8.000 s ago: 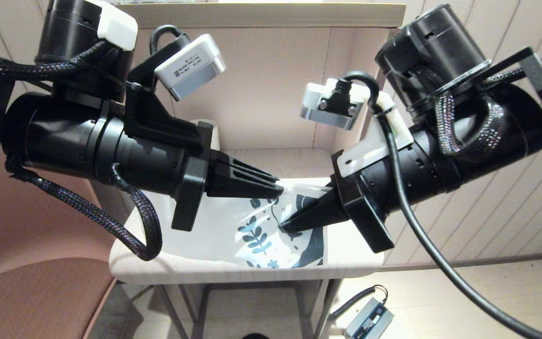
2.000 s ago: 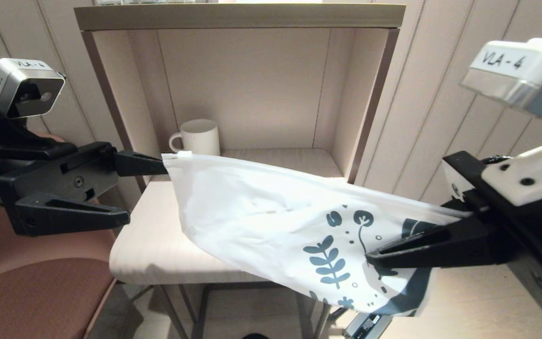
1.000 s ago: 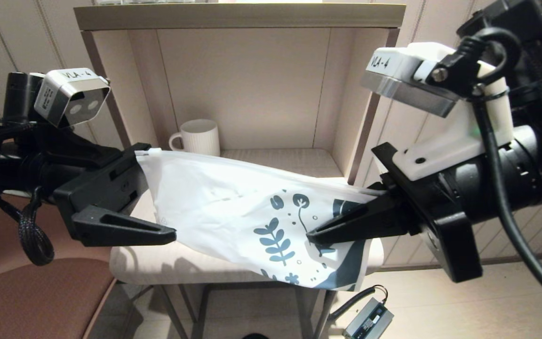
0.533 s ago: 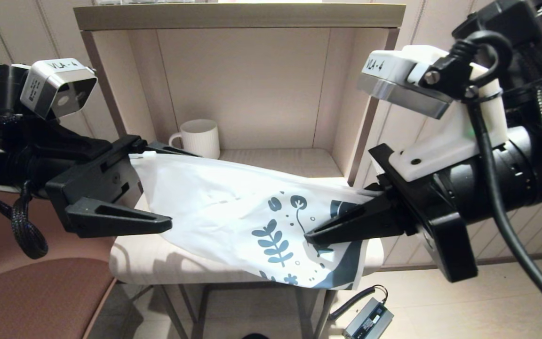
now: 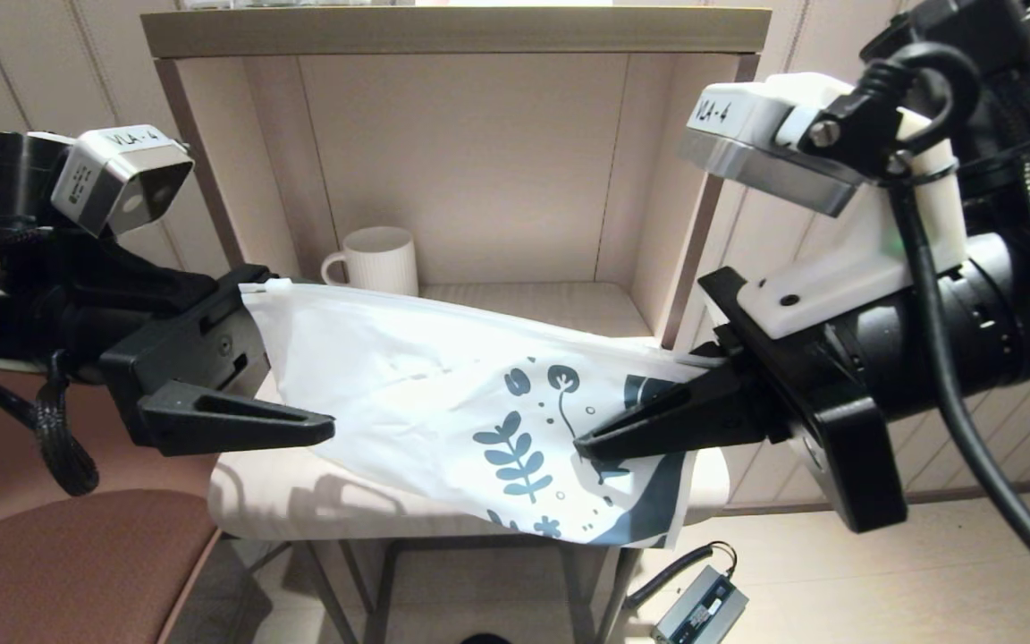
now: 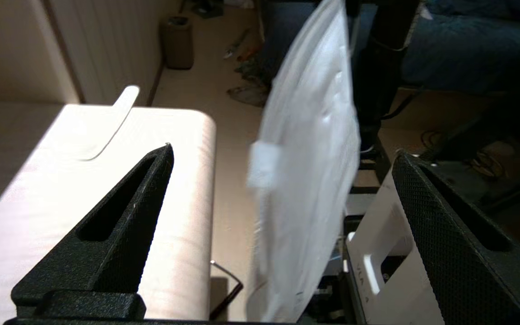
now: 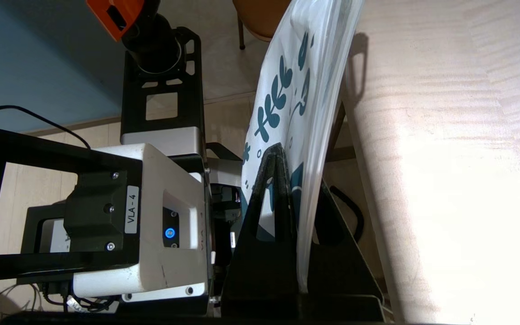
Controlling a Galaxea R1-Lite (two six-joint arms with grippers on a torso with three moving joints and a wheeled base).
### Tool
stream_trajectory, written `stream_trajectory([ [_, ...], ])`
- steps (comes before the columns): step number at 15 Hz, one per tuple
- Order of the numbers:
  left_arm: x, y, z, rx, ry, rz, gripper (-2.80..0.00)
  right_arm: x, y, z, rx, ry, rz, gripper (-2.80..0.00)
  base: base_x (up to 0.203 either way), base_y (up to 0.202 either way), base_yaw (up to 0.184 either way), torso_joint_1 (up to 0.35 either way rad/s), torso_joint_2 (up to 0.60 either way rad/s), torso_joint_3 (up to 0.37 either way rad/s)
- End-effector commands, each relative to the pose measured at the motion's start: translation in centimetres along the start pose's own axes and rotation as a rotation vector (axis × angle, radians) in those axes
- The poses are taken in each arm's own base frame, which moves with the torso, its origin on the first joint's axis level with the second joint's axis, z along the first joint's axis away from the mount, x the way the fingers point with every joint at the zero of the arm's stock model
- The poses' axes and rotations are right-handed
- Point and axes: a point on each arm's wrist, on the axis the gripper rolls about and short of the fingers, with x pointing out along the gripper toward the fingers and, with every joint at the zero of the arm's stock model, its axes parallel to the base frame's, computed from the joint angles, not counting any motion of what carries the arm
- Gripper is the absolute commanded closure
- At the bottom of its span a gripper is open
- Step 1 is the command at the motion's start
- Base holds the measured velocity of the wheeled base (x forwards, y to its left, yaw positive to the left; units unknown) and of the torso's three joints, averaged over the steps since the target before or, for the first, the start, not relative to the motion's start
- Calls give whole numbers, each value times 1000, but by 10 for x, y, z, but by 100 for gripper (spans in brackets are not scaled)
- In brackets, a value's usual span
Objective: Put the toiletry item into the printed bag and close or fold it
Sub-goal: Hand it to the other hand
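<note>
Above pale shelf (image 5: 300, 501), right gripper (image 5: 582, 444) pinching printed bag (image 5: 408, 394) (left gripper (image 5: 300, 358) agape), mug (image 5: 378, 259) behind.

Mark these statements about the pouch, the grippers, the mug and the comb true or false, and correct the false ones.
1. The right gripper is shut on the printed pouch. True.
2. The left gripper is shut on the pouch. False: its fingers stand wide apart, the pouch's plain end between them.
3. The white ribbed mug stands inside the shelf niche. True.
4. The comb lies inside the pouch. False: in the left wrist view it lies on the table.
5. The pouch lies flat on the table. False: it hangs in the air.
</note>
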Motion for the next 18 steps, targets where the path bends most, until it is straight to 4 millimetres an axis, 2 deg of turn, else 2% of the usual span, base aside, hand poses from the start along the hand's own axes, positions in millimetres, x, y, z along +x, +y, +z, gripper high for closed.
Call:
stream_trajectory([
  [1,-13,5,-2,-34,51,149,-280,-6,2,1,-5,-8,-5,0,0,0,0,0,0,0],
  [2,-26,2,-1,-56,85,273,-280,-8,5,0,-6,-9,-6,0,0,0,0,0,0,0],
  [3,-39,-10,3,-70,109,394,-280,-12,7,0,-7,-11,-9,0,0,0,0,0,0,0],
  [5,-71,-49,10,-81,139,696,-280,-19,13,-1,-15,-21,-15,0,0,0,0,0,0,0],
  [7,-85,-90,24,-80,122,995,-280,-22,14,0,-19,-30,-20,0,0,0,0,0,0,0],
  [9,-95,-108,41,-93,84,1392,-280,-27,18,0,-17,-37,-22,0,0,0,0,0,0,0],
  [10,-98,-112,57,-64,44,1514,-280,-28,18,0,-14,-38,-24,0,0,0,0,0,0,0],
  [14,-101,-127,134,33,-202,1587,-280,-26,18,-2,-4,-30,-25,0,0,0,0,0,0,0],
  [15,-101,-128,146,38,-232,1581,-280,-25,17,-3,-1,-27,-23,0,0,0,0,0,0,0],
  [18,-84,-126,148,16,-184,1359,-280,-21,15,-4,5,-19,-20,0,0,0,0,0,0,0],
])
